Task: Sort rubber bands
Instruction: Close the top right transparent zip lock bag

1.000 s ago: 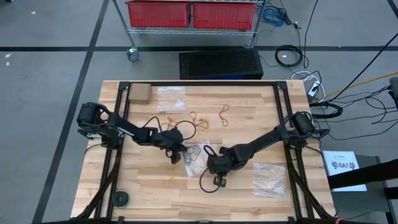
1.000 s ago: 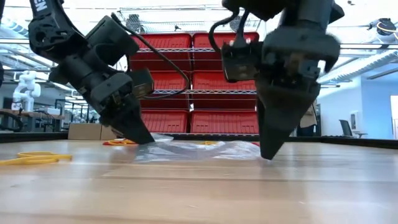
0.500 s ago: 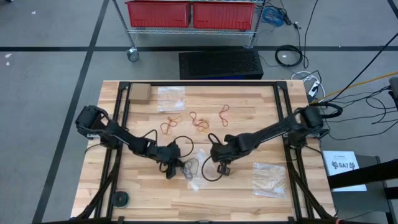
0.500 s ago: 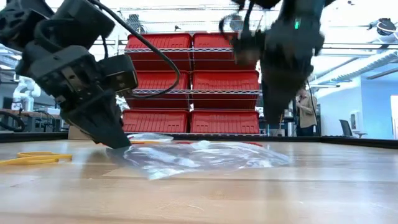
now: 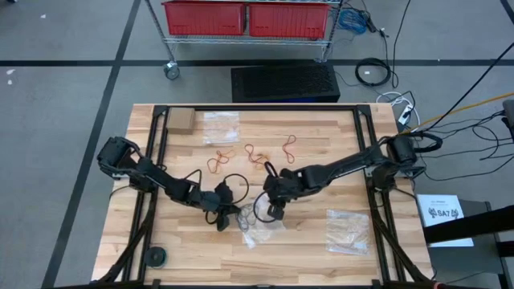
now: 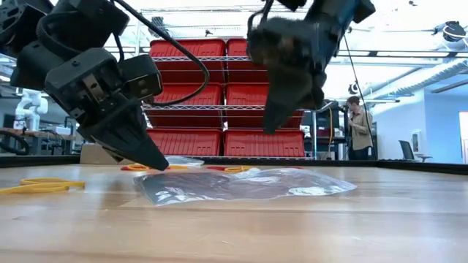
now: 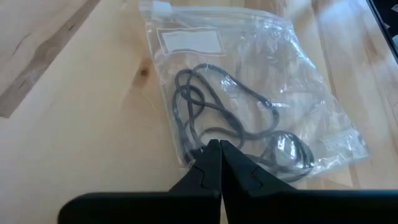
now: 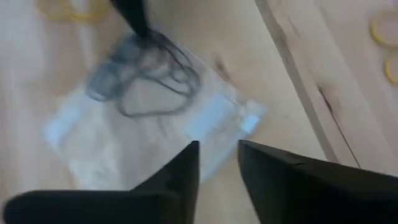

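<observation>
Clear bag with dark rubber bands now released: my right gripper parted, lifted above it. Left gripper pinches bag edge, so bag seems filled.

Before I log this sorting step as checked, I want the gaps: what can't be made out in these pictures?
- Left gripper on the clear bag: the left wrist view does not settle whether its tips pinch the plastic or only press it.
- Dark bands in the bag: tangled, so no count.
- Right gripper: the right wrist view is motion-blurred; fingers apart, nothing between them.
- Loose bands: too small in the high view to count.
</observation>
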You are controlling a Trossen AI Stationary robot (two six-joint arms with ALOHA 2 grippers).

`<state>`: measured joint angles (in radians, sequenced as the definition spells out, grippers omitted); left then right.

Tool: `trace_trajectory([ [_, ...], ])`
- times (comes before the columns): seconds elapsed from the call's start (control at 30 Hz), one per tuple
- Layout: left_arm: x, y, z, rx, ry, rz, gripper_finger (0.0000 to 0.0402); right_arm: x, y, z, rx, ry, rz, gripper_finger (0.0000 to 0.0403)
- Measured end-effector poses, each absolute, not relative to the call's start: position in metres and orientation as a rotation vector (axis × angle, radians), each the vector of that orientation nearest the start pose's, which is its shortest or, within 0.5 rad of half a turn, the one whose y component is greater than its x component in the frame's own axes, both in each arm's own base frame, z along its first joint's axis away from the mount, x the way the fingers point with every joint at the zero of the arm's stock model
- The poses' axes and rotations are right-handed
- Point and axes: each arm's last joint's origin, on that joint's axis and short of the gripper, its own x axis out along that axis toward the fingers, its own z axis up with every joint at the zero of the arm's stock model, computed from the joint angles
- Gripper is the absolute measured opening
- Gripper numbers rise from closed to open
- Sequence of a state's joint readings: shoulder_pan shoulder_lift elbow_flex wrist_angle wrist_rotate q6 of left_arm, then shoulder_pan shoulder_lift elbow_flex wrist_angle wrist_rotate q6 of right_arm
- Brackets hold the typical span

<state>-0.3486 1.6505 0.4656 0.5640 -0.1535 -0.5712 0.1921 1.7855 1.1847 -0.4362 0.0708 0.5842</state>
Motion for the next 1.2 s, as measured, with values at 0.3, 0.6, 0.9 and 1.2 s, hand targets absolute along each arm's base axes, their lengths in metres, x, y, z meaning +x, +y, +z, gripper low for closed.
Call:
trace_trajectory([
  [0.3, 0.253, -0.088, 0.107, -0.389, 0.624, -0.006, 0.0, 0.349, 0.067, 0.158, 0.486, 1.021, -0.212, 0.0194],
  [0.6, 0.254, -0.086, 0.108, -0.371, 0.611, -0.001, 0.0, 0.334, 0.064, 0.124, 0.651, 0.844, -0.214, 0.0194],
  [0.9, 0.261, -0.07, 0.125, -0.358, 0.505, 0.013, 0.0, 0.337, 0.063, 0.108, 0.643, 0.839, -0.282, 0.0129],
  [1.2, 0.257, -0.049, 0.164, -0.36, 0.362, 0.039, 0.0003, 0.341, 0.062, 0.117, 0.504, 0.832, -0.291, 0.0007],
])
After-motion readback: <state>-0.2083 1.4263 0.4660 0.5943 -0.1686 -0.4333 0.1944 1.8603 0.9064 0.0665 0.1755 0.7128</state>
